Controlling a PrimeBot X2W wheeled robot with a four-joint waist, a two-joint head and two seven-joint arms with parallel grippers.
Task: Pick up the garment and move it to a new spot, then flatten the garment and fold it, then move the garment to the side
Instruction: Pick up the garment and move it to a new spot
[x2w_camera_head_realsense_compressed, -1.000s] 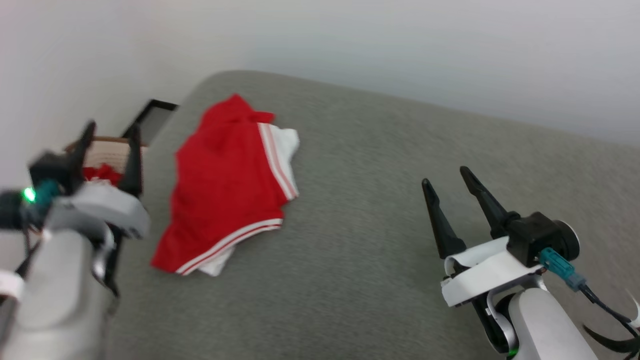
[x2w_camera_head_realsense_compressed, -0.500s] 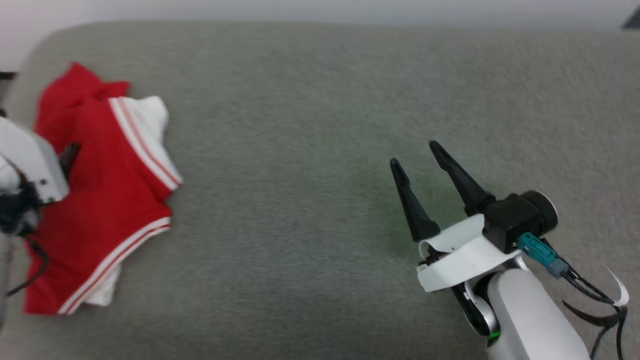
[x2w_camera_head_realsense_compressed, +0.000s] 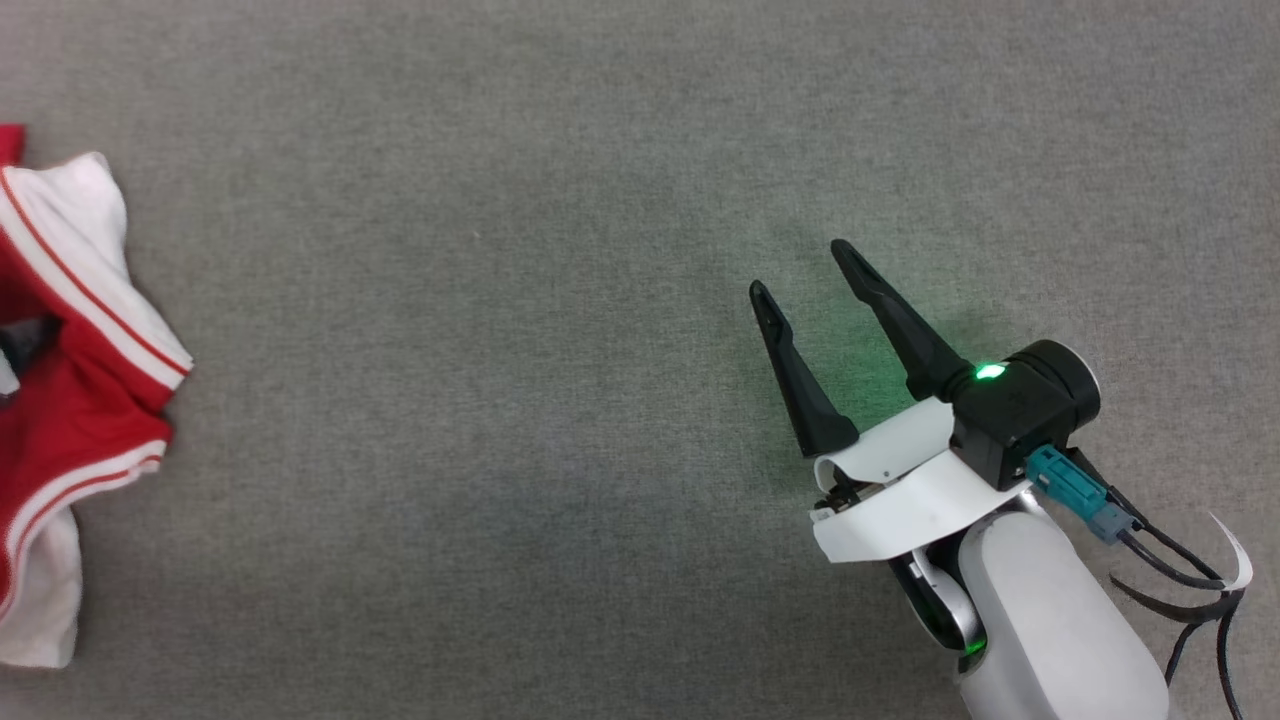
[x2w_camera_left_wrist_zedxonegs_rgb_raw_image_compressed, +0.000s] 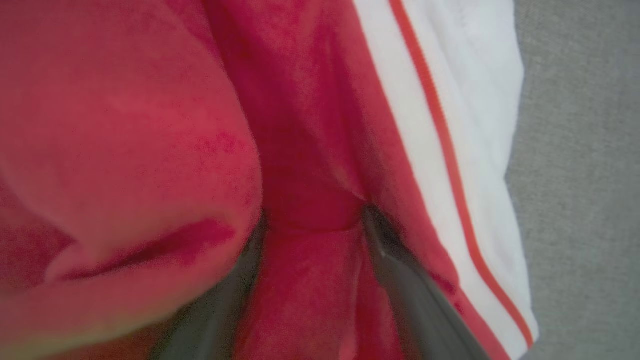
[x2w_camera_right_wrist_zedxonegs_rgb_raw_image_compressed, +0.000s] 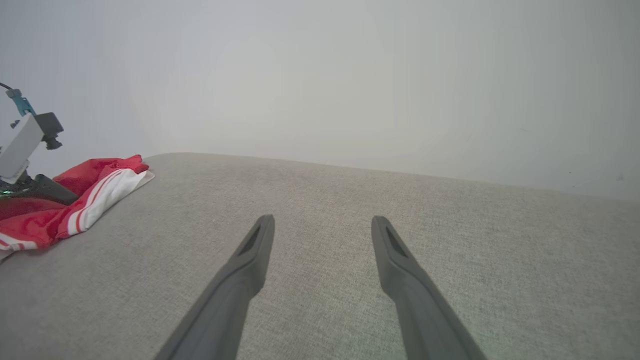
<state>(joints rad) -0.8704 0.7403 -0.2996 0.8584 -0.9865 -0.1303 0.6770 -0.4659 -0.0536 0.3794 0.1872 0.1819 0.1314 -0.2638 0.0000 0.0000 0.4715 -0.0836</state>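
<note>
lying crumpled, garment (x2w_camera_head_realsense_compressed: 70, 430) long axis running near-to-far; white panel (x2w_camera_head_realsense_compressed: 80, 200) facing right

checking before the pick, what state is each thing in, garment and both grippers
garment, crumpled, unfolded, lying on the grey surface
left gripper, open, pushed into the garment, a red fold between its jaws, not closed on it
right gripper, open, empty, well apart from the garment
right wrist light, lit green
</note>
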